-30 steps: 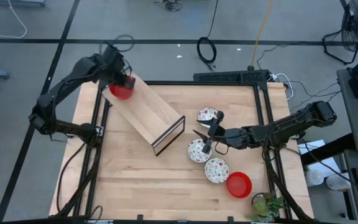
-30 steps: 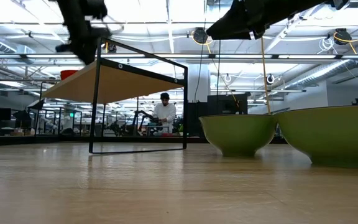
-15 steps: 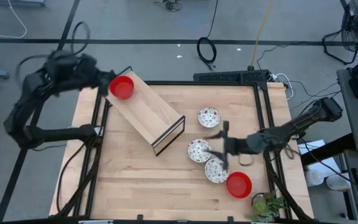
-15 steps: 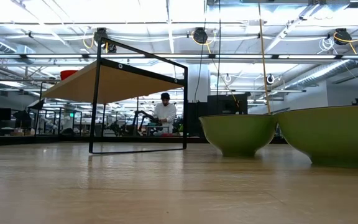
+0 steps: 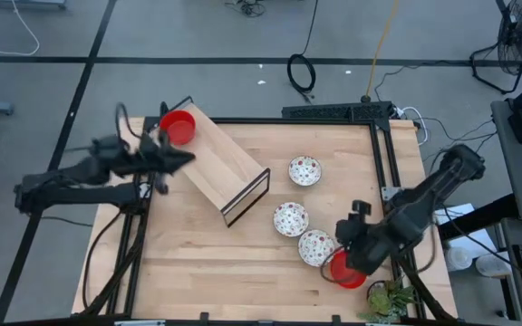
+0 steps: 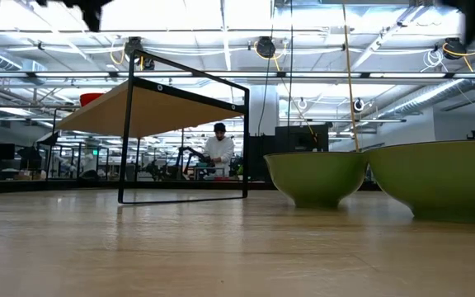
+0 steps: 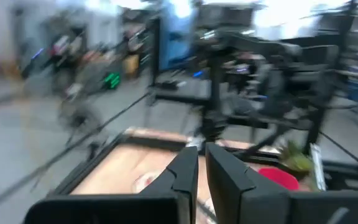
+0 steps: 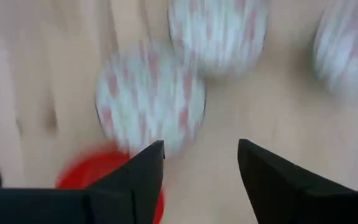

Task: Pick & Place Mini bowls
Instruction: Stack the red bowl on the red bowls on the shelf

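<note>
One red mini bowl [image 5: 178,127] sits on the far left end of a slanted wooden shelf [image 5: 216,163]; in the low view it [image 6: 91,98] peeks over the shelf top. Three white red-patterned mini bowls [image 5: 304,170] [image 5: 290,218] [image 5: 316,247] rest on the table. A second red bowl [image 5: 352,272] lies at the near right. My right gripper [image 5: 341,252] [image 8: 201,152] hovers open over that red bowl [image 8: 104,171] and the nearest patterned bowl [image 8: 148,102]. My left gripper [image 5: 187,156] [image 7: 201,155] is shut and empty, level, beside the shelf's left end.
The shelf's black wire frame [image 6: 184,140] stands on the table's left half. In the low view, two bowls [image 6: 316,176] [image 6: 439,177] with olive outer walls stand close to the camera. A potted plant [image 5: 388,299] sits at the near right corner. A person [image 6: 218,153] stands in the room behind.
My left gripper has come off the red bowl, which stays on the shelf's far end, and has drawn back toward the table's near side, turning level. My right gripper has moved from the patterned bowls toward the near right, tipping downward over the red bowl.
</note>
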Action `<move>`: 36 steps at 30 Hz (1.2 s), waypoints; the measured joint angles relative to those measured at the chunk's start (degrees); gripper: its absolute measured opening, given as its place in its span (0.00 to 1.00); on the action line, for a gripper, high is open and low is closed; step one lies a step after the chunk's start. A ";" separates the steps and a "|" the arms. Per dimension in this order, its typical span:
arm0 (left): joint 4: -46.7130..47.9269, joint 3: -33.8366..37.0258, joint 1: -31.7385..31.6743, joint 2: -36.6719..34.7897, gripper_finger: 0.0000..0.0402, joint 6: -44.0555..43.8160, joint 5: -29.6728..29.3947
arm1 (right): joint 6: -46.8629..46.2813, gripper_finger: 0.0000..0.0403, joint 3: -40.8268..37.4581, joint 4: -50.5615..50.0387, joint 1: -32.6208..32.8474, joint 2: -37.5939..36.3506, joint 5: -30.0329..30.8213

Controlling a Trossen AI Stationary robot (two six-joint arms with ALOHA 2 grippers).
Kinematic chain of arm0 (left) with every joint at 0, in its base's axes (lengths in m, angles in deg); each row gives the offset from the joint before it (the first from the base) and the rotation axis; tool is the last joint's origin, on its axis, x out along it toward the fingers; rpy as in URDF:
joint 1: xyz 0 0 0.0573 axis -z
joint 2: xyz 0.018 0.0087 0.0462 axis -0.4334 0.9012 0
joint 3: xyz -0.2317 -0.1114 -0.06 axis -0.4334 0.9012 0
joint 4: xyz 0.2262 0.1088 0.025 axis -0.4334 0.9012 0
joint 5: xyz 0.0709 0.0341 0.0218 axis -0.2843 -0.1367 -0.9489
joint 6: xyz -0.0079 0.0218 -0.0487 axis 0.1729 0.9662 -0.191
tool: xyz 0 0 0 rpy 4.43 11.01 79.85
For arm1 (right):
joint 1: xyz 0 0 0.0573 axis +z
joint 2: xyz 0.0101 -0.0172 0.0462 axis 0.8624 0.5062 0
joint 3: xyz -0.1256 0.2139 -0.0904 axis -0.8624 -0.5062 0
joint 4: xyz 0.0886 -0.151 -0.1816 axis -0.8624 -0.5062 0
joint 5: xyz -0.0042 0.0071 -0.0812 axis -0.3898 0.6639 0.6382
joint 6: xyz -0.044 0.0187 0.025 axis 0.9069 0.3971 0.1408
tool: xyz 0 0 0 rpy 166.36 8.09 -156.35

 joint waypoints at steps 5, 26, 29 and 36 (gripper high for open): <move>-18.16 9.85 5.49 2.83 0.09 10.04 4.54 | -13.77 0.48 -2.20 -8.14 -0.15 4.76 -17.19; -20.52 11.74 10.91 8.17 0.09 12.48 8.81 | -37.05 0.48 -17.37 9.60 -0.01 4.75 -28.75; -20.54 11.74 10.91 8.19 0.09 14.40 8.81 | -35.81 0.48 -20.39 13.32 -0.01 4.77 -28.75; -20.54 11.74 10.89 8.16 0.09 14.43 8.79 | -33.72 0.48 -23.25 17.54 -0.01 4.77 -28.73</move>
